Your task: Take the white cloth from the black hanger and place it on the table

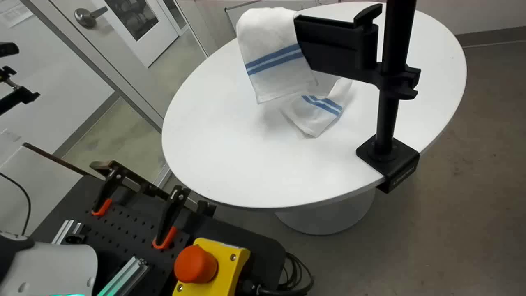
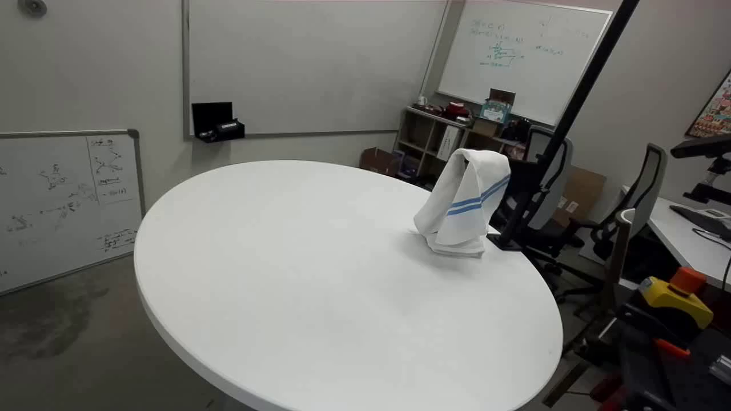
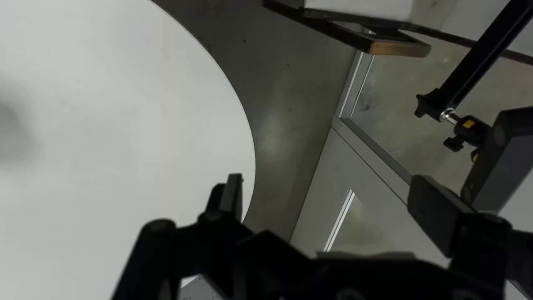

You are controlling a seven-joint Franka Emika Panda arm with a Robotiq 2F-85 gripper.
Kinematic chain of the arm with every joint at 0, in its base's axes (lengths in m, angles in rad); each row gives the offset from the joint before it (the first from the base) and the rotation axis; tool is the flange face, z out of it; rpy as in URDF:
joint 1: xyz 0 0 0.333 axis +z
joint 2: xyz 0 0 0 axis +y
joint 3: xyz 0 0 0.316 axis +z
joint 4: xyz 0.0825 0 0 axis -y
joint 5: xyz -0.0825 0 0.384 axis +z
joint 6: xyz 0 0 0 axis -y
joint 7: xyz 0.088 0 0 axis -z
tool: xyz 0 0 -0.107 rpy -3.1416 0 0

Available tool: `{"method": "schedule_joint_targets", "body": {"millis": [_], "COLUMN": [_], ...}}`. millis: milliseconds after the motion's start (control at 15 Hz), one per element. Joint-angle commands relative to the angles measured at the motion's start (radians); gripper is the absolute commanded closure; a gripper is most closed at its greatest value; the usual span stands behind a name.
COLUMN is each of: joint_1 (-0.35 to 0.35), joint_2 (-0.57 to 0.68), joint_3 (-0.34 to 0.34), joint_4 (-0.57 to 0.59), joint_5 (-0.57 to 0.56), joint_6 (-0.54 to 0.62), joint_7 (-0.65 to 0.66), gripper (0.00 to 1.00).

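The white cloth (image 1: 273,53) with blue stripes hangs draped over the end of the black hanger's flat arm (image 1: 328,45). Its lower folds rest on the table. The cloth (image 2: 468,200) also shows in an exterior view, in front of the hanger's pole (image 2: 571,114). The hanger's base (image 1: 388,160) is clamped to the edge of the round white table (image 1: 222,139). My gripper (image 3: 327,185) shows only in the wrist view, open and empty, with the table (image 3: 125,104) at left. Cloth and hanger are out of the wrist view.
A black cart (image 1: 135,230) with clamps and a yellow box with an orange-red button (image 1: 195,263) stands beside the table. The wrist view shows a black stand arm (image 3: 470,71) at upper right and a door (image 3: 325,179). Office chairs (image 2: 634,194) stand behind the hanger.
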Motion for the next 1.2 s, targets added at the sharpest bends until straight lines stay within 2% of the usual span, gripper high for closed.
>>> {"method": "schedule_joint_targets", "body": {"millis": [0, 133, 400, 867, 1133], "joint_1": [-0.008, -0.016, -0.115, -0.376, -0.523], "joint_2": [0.001, 0.009, 0.077, 0.295, 0.431], "joint_3": [0.006, 0.009, -0.009, -0.038, -0.022], "joint_4": [-0.002, 0.001, 0.037, 0.084, 0.133], "joint_5": [0.005, 0.007, -0.024, -0.187, -0.325], "joint_6": [-0.007, 0.008, 0.113, 0.388, 0.427], "joint_7": [-0.005, 0.006, 0.035, 0.101, 0.211], "gripper": [0.00, 0.00, 0.00, 0.00, 0.00]}}
